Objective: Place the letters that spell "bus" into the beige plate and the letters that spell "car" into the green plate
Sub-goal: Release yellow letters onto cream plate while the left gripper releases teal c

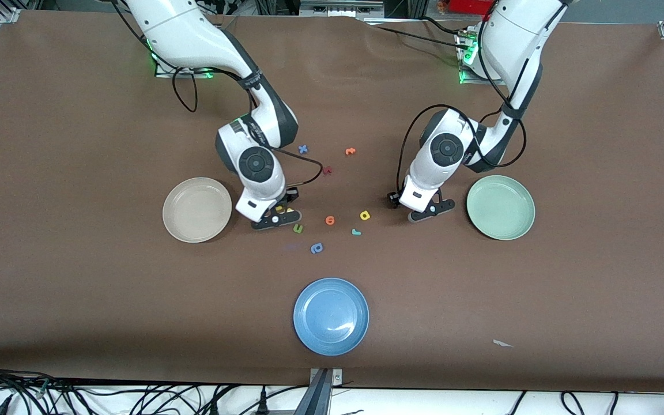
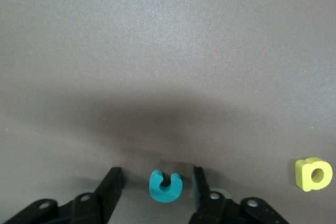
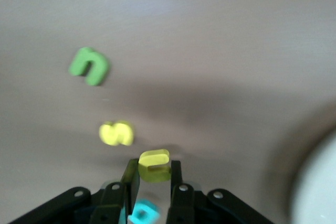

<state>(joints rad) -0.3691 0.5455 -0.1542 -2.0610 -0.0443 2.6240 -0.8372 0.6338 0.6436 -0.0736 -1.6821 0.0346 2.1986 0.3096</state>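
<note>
My right gripper (image 3: 152, 164) is shut on the yellow "s" (image 3: 154, 165), low over the table beside the beige plate (image 1: 197, 209). Another yellow letter lies just past its fingertips, and the teal "b" (image 3: 143, 212) shows under its palm. My left gripper (image 2: 156, 177) is open and straddles the teal "c" (image 2: 165, 186), with a gap on each side. It stands beside the green plate (image 1: 501, 207), and the "c" is hidden in the front view. The yellow "a" (image 1: 365, 215) and the teal "r" (image 1: 356, 232) lie between the two grippers.
A green u-like letter (image 1: 298, 229), an orange letter (image 1: 329, 219) and a blue rounded letter (image 1: 316, 248) lie mid-table. A blue "x" (image 1: 303, 148), another orange letter (image 1: 350, 151) and a dark red one (image 1: 327, 170) lie nearer the arms' bases. A blue plate (image 1: 331, 316) sits nearest the front camera.
</note>
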